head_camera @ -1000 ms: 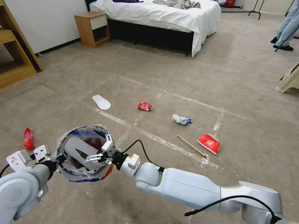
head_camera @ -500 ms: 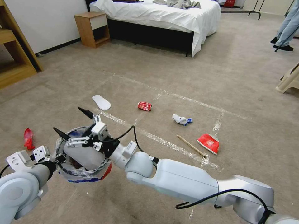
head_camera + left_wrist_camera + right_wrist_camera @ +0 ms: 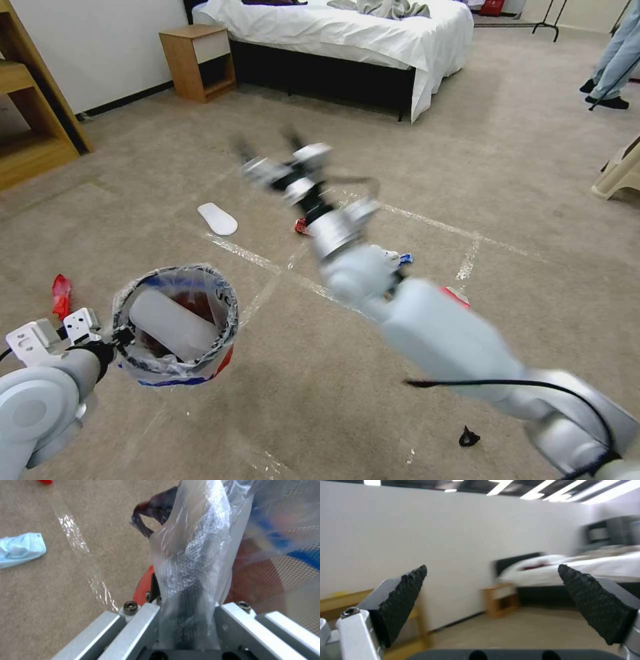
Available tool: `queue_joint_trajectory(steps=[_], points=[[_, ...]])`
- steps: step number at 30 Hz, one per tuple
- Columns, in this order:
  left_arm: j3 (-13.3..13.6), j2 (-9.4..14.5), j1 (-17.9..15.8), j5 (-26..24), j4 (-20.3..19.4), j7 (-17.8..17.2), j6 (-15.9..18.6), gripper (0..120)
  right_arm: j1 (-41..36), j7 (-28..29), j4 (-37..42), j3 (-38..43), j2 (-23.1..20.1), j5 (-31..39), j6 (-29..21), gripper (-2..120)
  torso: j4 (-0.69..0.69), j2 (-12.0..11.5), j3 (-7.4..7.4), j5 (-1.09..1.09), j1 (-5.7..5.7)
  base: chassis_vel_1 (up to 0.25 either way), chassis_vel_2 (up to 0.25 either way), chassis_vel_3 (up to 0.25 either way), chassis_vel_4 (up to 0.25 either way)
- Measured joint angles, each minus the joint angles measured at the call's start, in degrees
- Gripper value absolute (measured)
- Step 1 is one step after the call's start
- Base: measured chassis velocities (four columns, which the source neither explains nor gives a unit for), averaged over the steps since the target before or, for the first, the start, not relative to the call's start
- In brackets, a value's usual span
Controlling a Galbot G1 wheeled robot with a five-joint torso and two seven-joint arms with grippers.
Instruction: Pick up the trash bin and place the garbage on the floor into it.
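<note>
My left gripper (image 3: 117,337) is shut on the rim of the trash bin (image 3: 175,325), a red bucket with a clear liner, and holds it above the floor (image 3: 320,400). A white slipper (image 3: 170,323) lies inside. The left wrist view shows that gripper (image 3: 186,597) clamped on bag and rim, beside the bin's red mesh wall (image 3: 263,580). My right gripper (image 3: 270,152) is open and empty, raised over the carpet; its pads (image 3: 403,600) stand wide apart. Garbage on the carpet: a white slipper (image 3: 217,219), a red can (image 3: 301,227), a tissue (image 3: 399,257) and a red wrapper (image 3: 61,295), the can and tissue partly hidden by my right arm.
A bed (image 3: 333,30) and a nightstand (image 3: 198,60) stand at the back, wooden shelving (image 3: 33,120) at the left. A pale blue tissue (image 3: 20,548) lies near the bin. A small black scrap (image 3: 469,437) is on the carpet near me. A person's legs (image 3: 617,60) are far right.
My right gripper has risen from over the bin and swung up and forward, open and empty. The white slipper stays in the bin, which has barely moved.
</note>
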Motion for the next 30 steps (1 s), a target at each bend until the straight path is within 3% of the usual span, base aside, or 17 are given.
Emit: queue_joint_trajectory(steps=[2, 3, 4, 8, 14, 16, 18, 20, 22, 24, 26, 28, 30], points=[[-0.02, 0.02, -0.01, 0.29, 0.05, 0.25, -0.03, 0, -0.98, 0.53, 0.46, 2.62, -1.49, 0.42, -0.79, 100, -0.01, 0.00, 0.00, 0.01, 0.00, 0.000, 0.000, 0.000, 0.000], [-0.11, 0.03, -0.02, 0.99, 0.21, 0.84, -0.08, 0, -3.74, 1.74, 1.77, 8.96, -4.63, 0.85, -2.78, 100, 0.01, 0.00, 0.00, 0.01, 0.00, 0.000, 0.000, 0.000, 0.000], [-0.11, 0.03, -0.02, 0.99, 0.21, 0.84, -0.08, 0, -3.74, 1.74, 1.77, 8.96, -4.63, 0.85, -2.78, 100, 0.01, 0.00, 0.00, 0.01, 0.00, 0.000, 0.000, 0.000, 0.000], [-0.20, -0.03, 0.03, 2.71, 0.73, 2.07, -0.20, 0, -11.27, 5.28, 5.16, 21.46, -9.17, 0.38, -6.73, 100, 0.00, 0.00, -0.01, 0.00, 0.00, 0.000, 0.000, 0.000, 0.000], [-0.22, -0.13, 0.11, 3.94, 1.08, 2.73, -0.39, 0, -18.71, 8.02, 8.40, 31.12, -10.82, 0.07, -9.24, 100, 0.04, 0.00, -0.01, -0.02, 0.00, 0.000, 0.000, 0.000, 0.000], [-0.39, -0.08, 0.49, 4.35, 0.87, 2.96, -0.41, 0, -26.20, 9.19, 11.73, 37.99, -11.43, 0.27, -11.71, 100, 0.02, 0.00, -0.01, 0.00, 0.00, 0.000, 0.000, 0.000, 0.000], [-0.41, -0.06, 0.56, 4.50, 0.83, 3.01, -0.42, 0, -27.32, 9.40, 12.31, 38.84, -11.51, 0.35, -12.16, 100, 0.01, 0.00, -0.01, 0.00, 0.00, 0.000, 0.000, 0.000, 0.000], [-0.61, -0.03, 0.91, 5.31, 0.74, 3.46, -0.49, 0, -34.80, 10.85, 15.84, 43.98, -11.76, 0.34, -14.30, 100, 0.01, 0.00, -0.01, -0.01, 0.00, 0.000, 0.000, 0.000, 0.000], [-0.70, -0.06, 1.01, 5.49, 0.70, 3.58, -0.49, 0, -36.33, 11.04, 16.51, 44.75, -11.76, 0.15, -14.49, 100, 0.01, 0.00, -0.01, -0.01, 0.00, 0.000, 0.000, 0.000, 0.000], [-1.08, -0.28, 1.36, 6.39, 0.50, 4.38, -0.58, 0, -43.17, 11.33, 19.85, 46.40, -11.24, -1.19, -15.02, 100, 0.02, 0.00, -0.01, -0.01, -0.01, 0.000, 0.000, 0.000, 0.000], [-1.09, -0.28, 1.37, 6.42, 0.49, 4.42, -0.59, 0, -43.42, 11.33, 19.97, 46.41, -11.21, -1.27, -15.03, 100, 0.02, 0.00, -0.02, -0.01, 0.00, 0.000, 0.000, 0.000, 0.000], [-1.49, -0.35, 1.50, 7.03, 0.16, 4.96, -0.78, 0, -49.71, 9.68, 21.78, 45.53, -10.20, -4.30, -13.21, 100, 0.01, 0.00, -0.02, -0.02, 0.00, 0.000, 0.000, 0.000, 0.000], [-1.59, -0.35, 1.52, 7.06, -0.01, 5.02, -0.82, 0, -51.18, 8.89, 21.85, 44.96, -9.93, -5.48, -12.42, 100, 0.02, 0.00, -0.01, -0.02, 0.00, 0.000, 0.000, 0.000, 0.000]])
